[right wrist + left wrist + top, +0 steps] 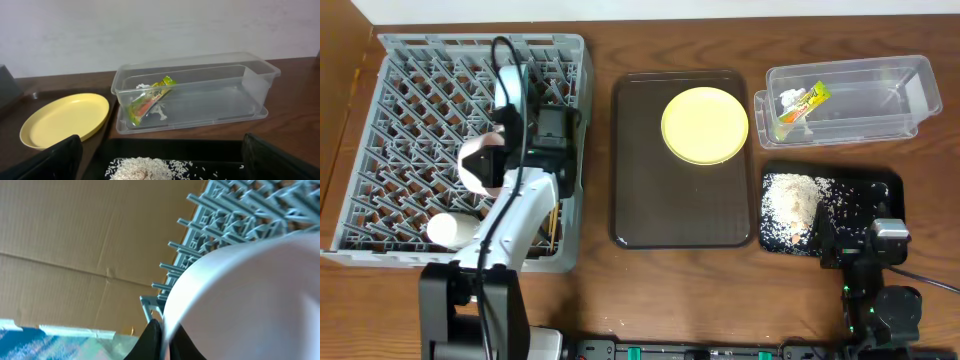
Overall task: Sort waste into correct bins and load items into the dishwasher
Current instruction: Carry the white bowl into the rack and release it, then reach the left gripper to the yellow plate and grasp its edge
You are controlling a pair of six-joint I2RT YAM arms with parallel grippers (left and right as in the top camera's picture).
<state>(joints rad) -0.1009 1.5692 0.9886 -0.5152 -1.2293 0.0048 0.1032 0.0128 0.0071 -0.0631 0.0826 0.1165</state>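
My left gripper (503,140) hangs over the grey dishwasher rack (410,60), shut on the rim of a white bowl (480,166). In the left wrist view the black fingertips (150,342) pinch that rim, and the bowl (250,295) fills the frame in front of the rack's lattice (235,210). A small white cup (445,230) and chopsticks (552,215) lie in the rack. The yellow plate (705,124) sits on the brown tray (680,215). The clear tub (880,95) holds the wrapper (802,105). Rice (790,205) lies in the black tray (865,195). My right gripper (161,142) stands open at the black tray's near edge.
The rack's low walls surround the left arm's working space. In the right wrist view the plate (65,120) is at left, the tub (200,95) with the wrapper (150,102) straight ahead and the rice (145,167) just below.
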